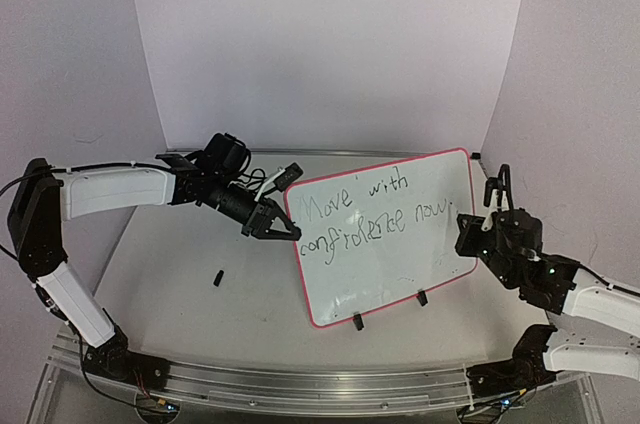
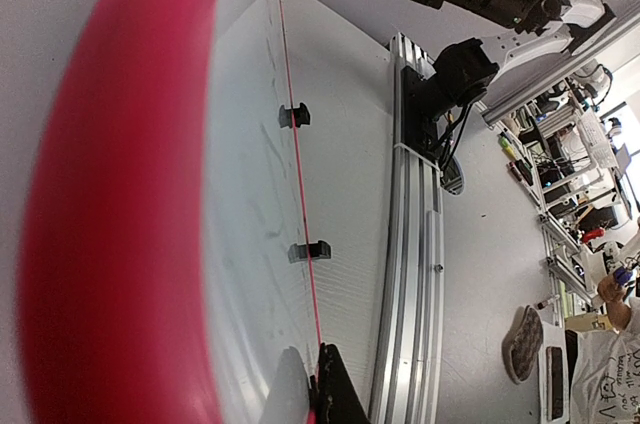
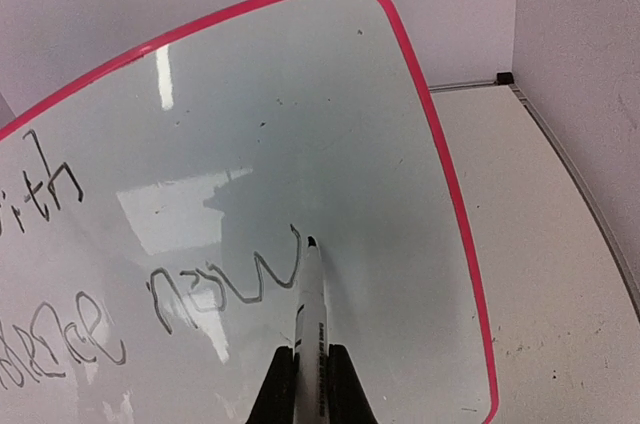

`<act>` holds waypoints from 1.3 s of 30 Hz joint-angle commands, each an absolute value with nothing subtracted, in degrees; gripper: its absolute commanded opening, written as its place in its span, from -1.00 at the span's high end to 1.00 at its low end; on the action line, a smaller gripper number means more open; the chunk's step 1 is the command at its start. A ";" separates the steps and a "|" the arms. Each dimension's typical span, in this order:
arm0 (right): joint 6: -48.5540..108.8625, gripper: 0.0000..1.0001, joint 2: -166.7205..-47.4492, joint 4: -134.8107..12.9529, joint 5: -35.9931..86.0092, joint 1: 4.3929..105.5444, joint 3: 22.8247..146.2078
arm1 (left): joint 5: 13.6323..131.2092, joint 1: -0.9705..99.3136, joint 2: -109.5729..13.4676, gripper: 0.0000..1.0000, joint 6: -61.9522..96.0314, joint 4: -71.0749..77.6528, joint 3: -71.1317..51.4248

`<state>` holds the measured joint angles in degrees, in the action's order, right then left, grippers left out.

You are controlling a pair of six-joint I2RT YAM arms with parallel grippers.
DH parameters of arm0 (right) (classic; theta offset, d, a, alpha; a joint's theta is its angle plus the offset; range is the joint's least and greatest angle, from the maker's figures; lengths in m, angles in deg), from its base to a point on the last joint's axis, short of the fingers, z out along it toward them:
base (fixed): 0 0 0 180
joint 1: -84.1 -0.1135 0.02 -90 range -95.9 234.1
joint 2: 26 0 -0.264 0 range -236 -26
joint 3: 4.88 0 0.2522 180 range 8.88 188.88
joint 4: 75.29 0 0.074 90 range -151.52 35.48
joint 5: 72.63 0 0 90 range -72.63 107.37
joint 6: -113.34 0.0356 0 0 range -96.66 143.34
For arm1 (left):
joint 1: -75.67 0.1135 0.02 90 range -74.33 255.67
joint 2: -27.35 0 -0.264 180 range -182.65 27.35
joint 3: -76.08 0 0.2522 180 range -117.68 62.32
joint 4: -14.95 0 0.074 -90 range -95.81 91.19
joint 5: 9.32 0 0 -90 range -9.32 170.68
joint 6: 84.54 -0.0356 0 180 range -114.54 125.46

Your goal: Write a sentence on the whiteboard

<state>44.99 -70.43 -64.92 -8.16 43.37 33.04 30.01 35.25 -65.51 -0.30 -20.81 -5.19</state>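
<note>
The whiteboard [image 1: 390, 269] stands tilted on two black clip feet [image 1: 357, 321], its pink-red rim all round. The sentence [image 1: 370, 214] runs across it in two slanted black rows, ending in "now" [image 3: 225, 289]. My left gripper [image 1: 281, 229] is shut on the board's left edge; in the left wrist view its fingers [image 2: 340, 394] pinch the thin red rim [image 2: 300, 194]. My right gripper [image 3: 312, 359] is shut on a white marker [image 3: 312, 294]. The marker's black tip sits at the board surface [image 3: 300, 124], just right of "now".
A small black cap [image 1: 218, 277] lies on the table left of the board. An aluminium rail [image 2: 415, 244] runs along the table's near edge. White walls close the back and sides. The right arm's base [image 2: 455, 74] shows in the left wrist view.
</note>
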 commanded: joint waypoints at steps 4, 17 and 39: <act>45.55 1.00 -72.94 -65.15 -7.72 43.81 32.44 | 30.81 33.28 -66.16 1.00 -4.67 -24.65 -5.40; 45.26 1.00 -75.31 -66.62 -6.53 44.71 32.43 | 30.67 33.30 -66.44 1.00 -4.65 -24.58 -5.38; 44.21 1.00 -52.86 -56.90 -5.64 44.80 35.35 | 29.97 33.31 -62.87 1.00 -3.35 -25.02 -5.18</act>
